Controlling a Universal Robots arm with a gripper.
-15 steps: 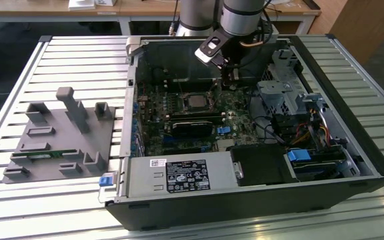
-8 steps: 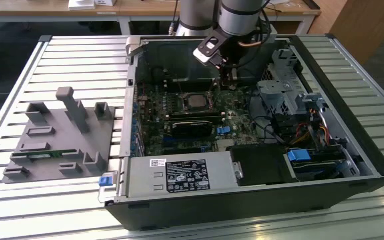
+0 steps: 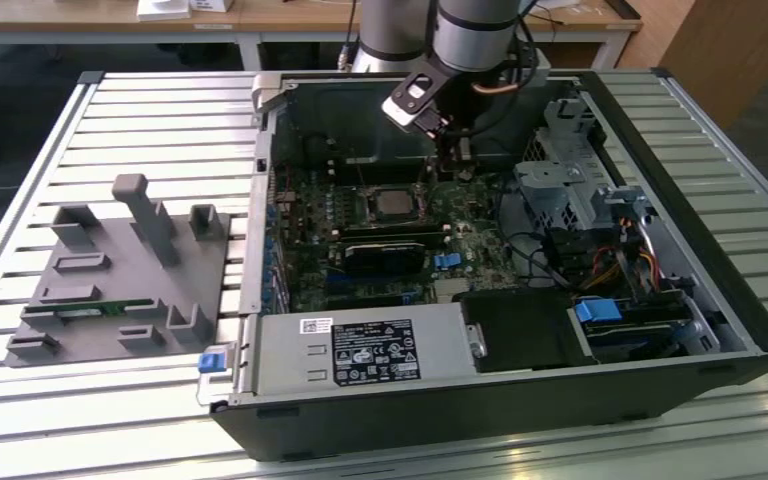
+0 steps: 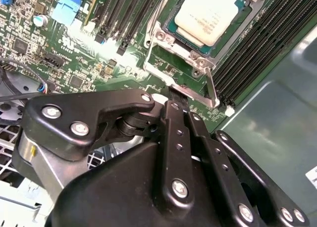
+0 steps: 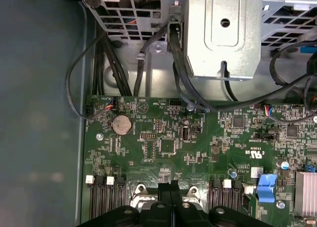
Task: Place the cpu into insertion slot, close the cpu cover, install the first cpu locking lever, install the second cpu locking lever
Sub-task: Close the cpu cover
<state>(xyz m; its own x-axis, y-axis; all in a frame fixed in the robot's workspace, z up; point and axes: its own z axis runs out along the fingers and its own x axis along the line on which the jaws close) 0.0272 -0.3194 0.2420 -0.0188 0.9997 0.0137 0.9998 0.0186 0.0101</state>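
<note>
The cpu [image 4: 208, 14], a square chip with a dull silver top, lies flat in the insertion slot on the green motherboard, and it appears in the exterior view as cpu [image 3: 387, 203]. The silvery cpu cover [image 4: 154, 49] frames it and seems to lie down around it. A thin metal locking lever [image 4: 210, 86] runs along one side of the socket. My gripper [image 4: 174, 96] is shut, with nothing visible between the black fingers. Its tips sit right at the cover's edge, beside the lever. The gripper [image 5: 171, 186] hovers low over the board, and the gripper [image 3: 454, 165] stands at the exterior view's right of the cpu.
Long black memory slots [image 4: 119, 14] flank the socket. A blue clip [image 4: 67, 9], a metal drive cage [image 5: 223, 34] and loose black cables [image 5: 104, 54] crowd the board. The power supply [image 3: 344, 350] fills the case's near side. A grey fixture [image 3: 117, 270] stands outside the case.
</note>
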